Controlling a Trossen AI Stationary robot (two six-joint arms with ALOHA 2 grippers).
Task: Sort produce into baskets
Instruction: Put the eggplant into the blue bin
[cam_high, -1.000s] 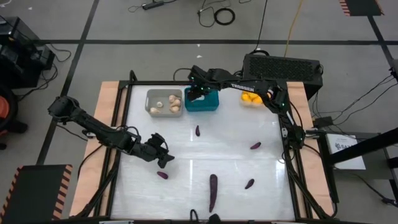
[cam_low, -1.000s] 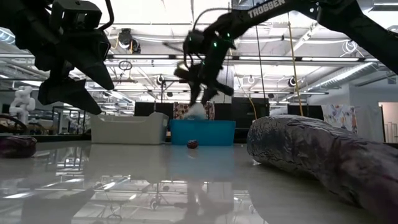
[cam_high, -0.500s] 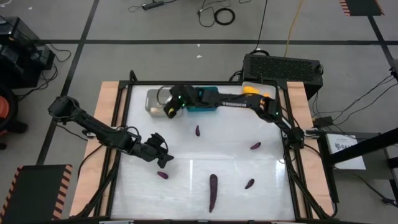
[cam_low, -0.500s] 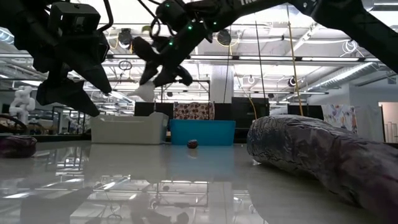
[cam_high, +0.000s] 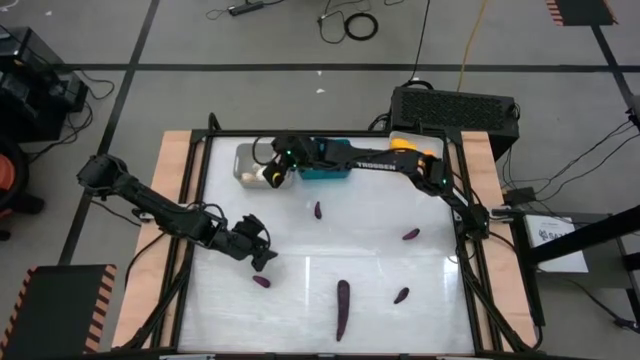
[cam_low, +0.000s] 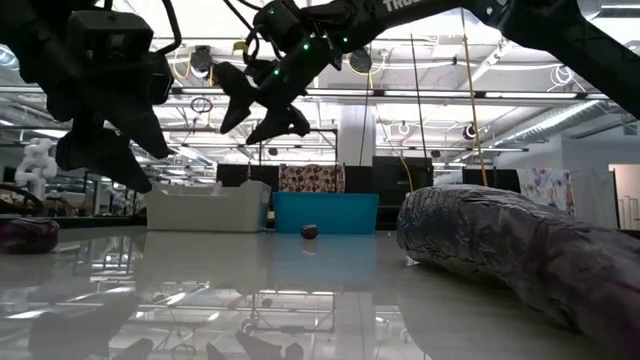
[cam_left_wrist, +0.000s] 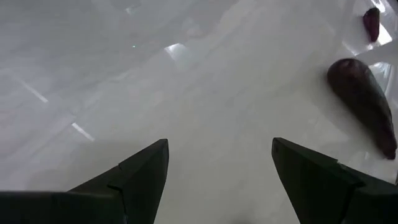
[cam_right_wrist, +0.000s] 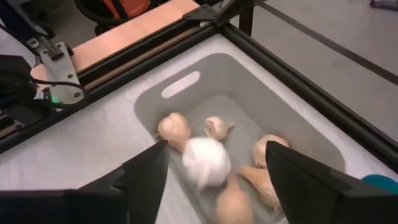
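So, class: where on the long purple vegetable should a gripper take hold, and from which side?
Probably at mid-length, from straight above, fingers across its narrow width. The long purple vegetable lies flat on the table with bare surface all round; its ends look thinner.

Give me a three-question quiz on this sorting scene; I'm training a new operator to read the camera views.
1. True or false: the right gripper is open above the light grey basket.
2. Which pieces lie in that basket? A) pale bulbs B) purple vegetables C) yellow fruits
3. Fill in: the left gripper hovers open over the table, near a small ____ vegetable.

Key
1. True; a white bulb shows blurred between its fingers, apparently dropping.
2. A: pale bulbs.
3. Purple.
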